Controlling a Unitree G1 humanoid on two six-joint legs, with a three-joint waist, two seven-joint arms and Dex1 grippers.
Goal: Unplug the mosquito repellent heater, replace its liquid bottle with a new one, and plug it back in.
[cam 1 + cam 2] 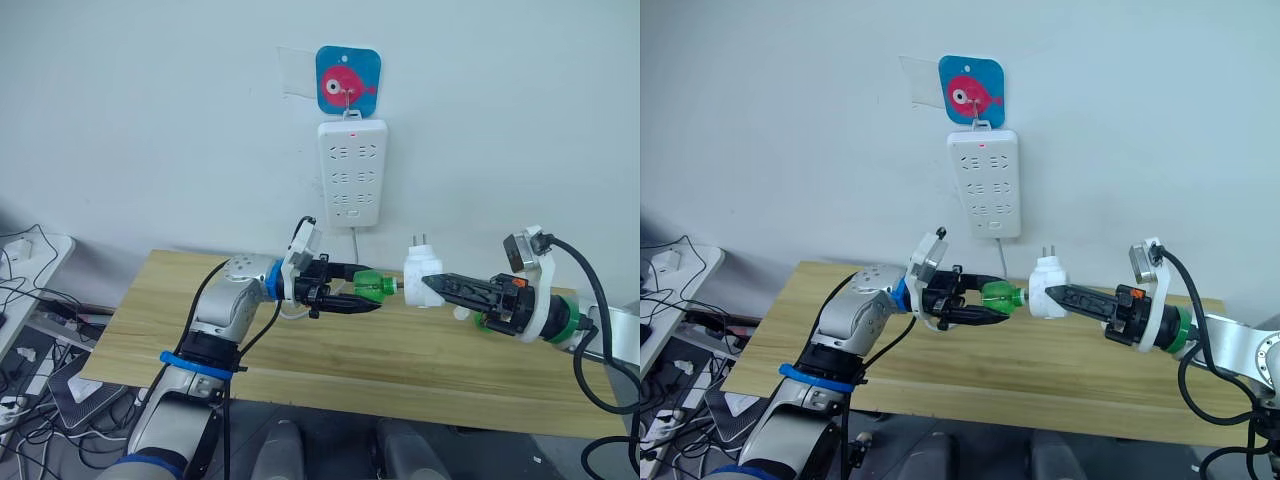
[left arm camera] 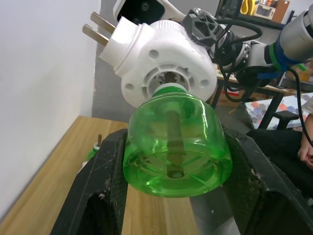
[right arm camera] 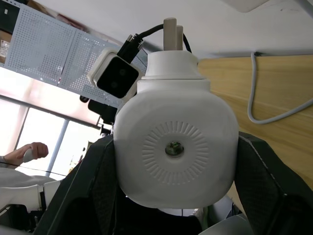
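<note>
My right pincer (image 1: 432,284) is clamped on the mosquito repellent heater (image 1: 421,272), prongs up. Left pincer (image 1: 368,293) grips the green bottle (image 1: 371,285), neck at heater base, above the bench (image 1: 330,365).

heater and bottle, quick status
Left claw shut on clear green liquid bottle. Right claw shut on small white rounded plastic heater, unplugged, prongs up. Bottle neck at heater's socket. Nothing between.
</note>
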